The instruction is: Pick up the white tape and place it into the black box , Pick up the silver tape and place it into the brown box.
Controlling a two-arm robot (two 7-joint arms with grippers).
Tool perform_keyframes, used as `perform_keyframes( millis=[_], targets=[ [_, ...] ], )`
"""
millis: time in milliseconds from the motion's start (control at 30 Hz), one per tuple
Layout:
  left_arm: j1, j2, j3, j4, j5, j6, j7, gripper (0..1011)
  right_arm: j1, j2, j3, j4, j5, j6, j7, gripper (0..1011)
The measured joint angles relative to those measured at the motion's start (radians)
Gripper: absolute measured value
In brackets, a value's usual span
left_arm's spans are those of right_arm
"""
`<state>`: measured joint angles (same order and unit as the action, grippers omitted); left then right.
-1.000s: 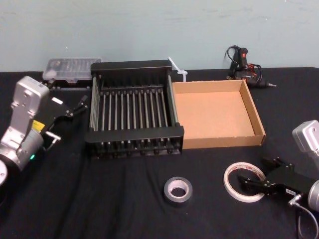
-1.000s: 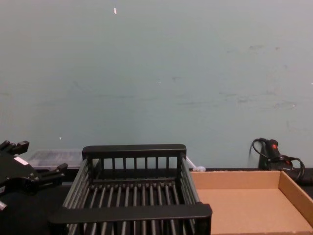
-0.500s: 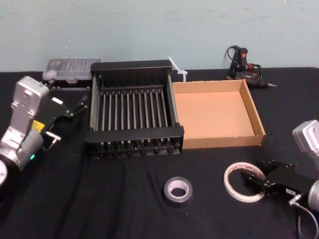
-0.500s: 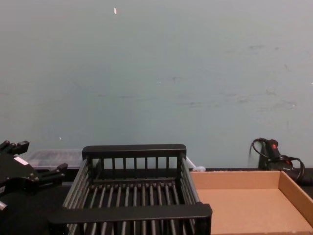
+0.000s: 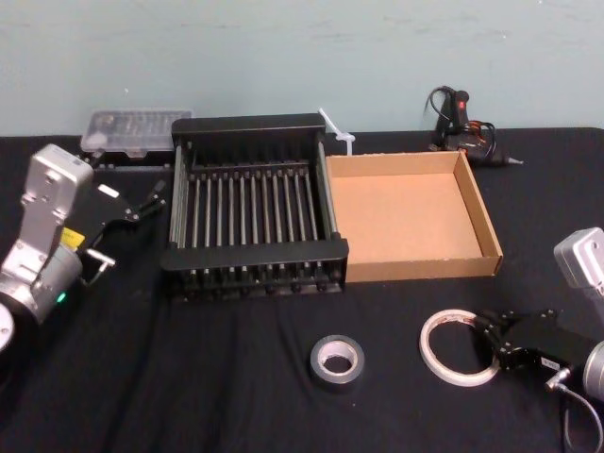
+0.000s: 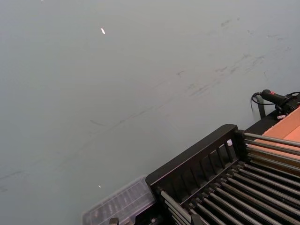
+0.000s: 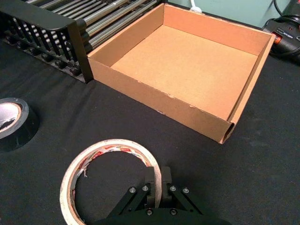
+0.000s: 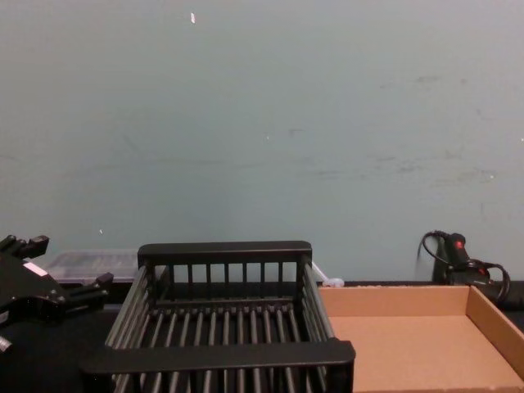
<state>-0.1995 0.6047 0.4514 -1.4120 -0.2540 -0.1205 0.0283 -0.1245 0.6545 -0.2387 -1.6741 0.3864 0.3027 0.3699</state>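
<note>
R gripper [image 7: 157, 183] is clamped on the near rim of the white tape [image 5: 458, 347], which lies flat on the black cloth [image 5: 236, 377] in front of the brown box [image 5: 412, 216]. L gripper [image 5: 142, 201] sits beside the black box [image 5: 253, 213], fingers apparently apart w/ nothing between them; silver tape [image 5: 337, 362] lies apart from both

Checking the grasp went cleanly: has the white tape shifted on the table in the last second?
Yes, slightly: the white tape slid left, toward the silver tape.
</note>
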Motion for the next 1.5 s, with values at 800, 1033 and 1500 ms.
perform_keyframes(
  millis=[800,1033,1500],
  targets=[
    [0.0,0.0,0.0,0.0,0.0,0.0,0.0,1001,-0.003,0.001,0.003,-0.003,-0.002,-0.01,0.003,80],
    [0.0,0.0,0.0,0.0,0.0,0.0,0.0,1001,-0.012,0.008,0.015,-0.023,0.003,-0.042,0.026,80],
    [0.0,0.0,0.0,0.0,0.0,0.0,0.0,1001,0.024,-0.009,0.029,-0.044,0.023,-0.074,0.026,80]
  ],
)
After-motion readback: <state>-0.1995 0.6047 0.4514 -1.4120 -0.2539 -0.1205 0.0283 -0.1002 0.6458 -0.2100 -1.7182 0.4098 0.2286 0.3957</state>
